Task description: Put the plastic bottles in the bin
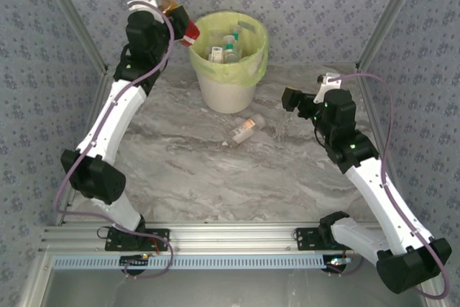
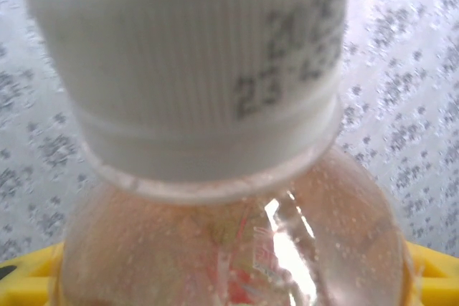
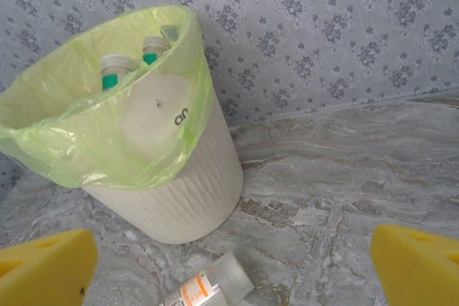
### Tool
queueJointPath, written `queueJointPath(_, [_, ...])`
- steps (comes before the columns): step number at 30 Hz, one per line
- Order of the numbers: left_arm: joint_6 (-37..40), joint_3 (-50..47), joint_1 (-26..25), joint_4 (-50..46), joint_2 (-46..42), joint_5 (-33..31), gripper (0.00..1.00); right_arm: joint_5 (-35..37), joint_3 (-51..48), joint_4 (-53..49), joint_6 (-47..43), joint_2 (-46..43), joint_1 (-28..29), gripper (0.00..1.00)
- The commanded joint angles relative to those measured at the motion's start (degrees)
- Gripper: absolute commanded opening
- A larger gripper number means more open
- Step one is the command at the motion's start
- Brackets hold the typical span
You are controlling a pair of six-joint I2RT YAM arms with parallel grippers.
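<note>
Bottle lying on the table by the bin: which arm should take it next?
Right. The right gripper is open and aimed at the loose bottle, which lies just ahead of it. The left gripper is shut on another bottle up by the bin rim, so it's busy.

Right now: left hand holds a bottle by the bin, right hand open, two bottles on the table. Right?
Only one bottle lies on the table, in front of the bin; the top view shows it. The rest holds: left hand grips another bottle, right hand open.

A lab test booth (dressed like a home): aluminium frame (image 1: 237, 239), wallpapered panels (image 1: 323, 5), marble-look tabletop (image 1: 215, 177).
</note>
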Motion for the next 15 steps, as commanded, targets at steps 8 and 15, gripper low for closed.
queueJointPath(8, [14.3, 44.3, -2.8, -29.6, 24.0, 6.9, 0.53, 0.8, 0.6, -1.7, 0.9, -3.0, -0.3, 1.0])
queueJointPath(15, [17.1, 56.5, -3.5, -36.9, 32.3, 4.5, 0.54, 1.9, 0.1, -2.7, 0.7, -4.4, -0.4, 1.0])
